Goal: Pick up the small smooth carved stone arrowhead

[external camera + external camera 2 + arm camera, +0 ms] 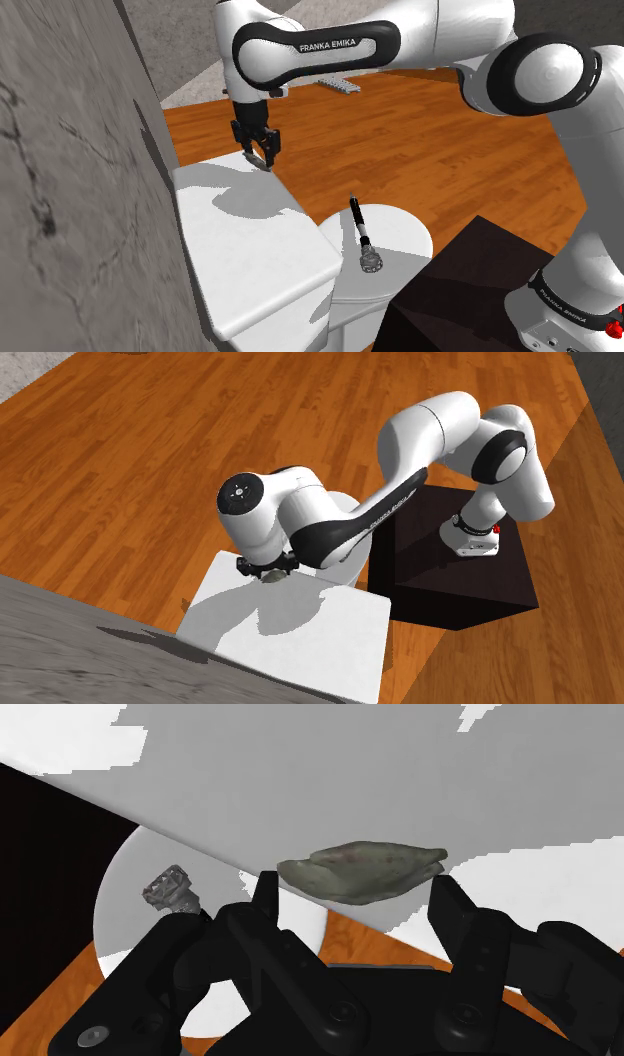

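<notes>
Grey-green stone arrowhead (362,870) was held by the tool (355,888).
The tool's fingers were clamped on its two ends, above the white slab's (250,260) edge.

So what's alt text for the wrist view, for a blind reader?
A grey-green stone arrowhead is clasped between the two black fingers of the tool, above a white surface. A grey knobbly object lies on a round white top nearby.

Brightly but unevenly lit, seemingly from above. Shaded in soft grey patches beneath the white jointed robot arm (300,512), across the plain white flat-topped block (340,642). Darker over part of the orange-brown wooden plank floor (100,472). Jagged at shadow edges in the wrist view.
</notes>
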{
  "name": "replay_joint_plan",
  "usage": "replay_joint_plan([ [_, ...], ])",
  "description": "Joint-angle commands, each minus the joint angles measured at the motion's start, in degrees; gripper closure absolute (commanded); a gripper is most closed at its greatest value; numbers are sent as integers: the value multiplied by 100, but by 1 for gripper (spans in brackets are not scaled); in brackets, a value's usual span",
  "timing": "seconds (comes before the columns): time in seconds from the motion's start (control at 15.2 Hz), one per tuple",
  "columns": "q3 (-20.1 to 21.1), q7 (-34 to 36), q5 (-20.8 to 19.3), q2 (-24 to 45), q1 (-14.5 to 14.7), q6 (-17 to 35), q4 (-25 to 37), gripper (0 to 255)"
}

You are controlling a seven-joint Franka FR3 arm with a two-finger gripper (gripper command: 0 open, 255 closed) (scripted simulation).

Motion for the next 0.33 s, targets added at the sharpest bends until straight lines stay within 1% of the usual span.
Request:
replay_joint_plan([
  [0.0,-2,-15,-1,26,50,-169,200,255],
  [0.13,-7,-38,-5,57,100,-346,419,255],
  [0.26,-7,-40,-5,60,104,-360,436,255],
])
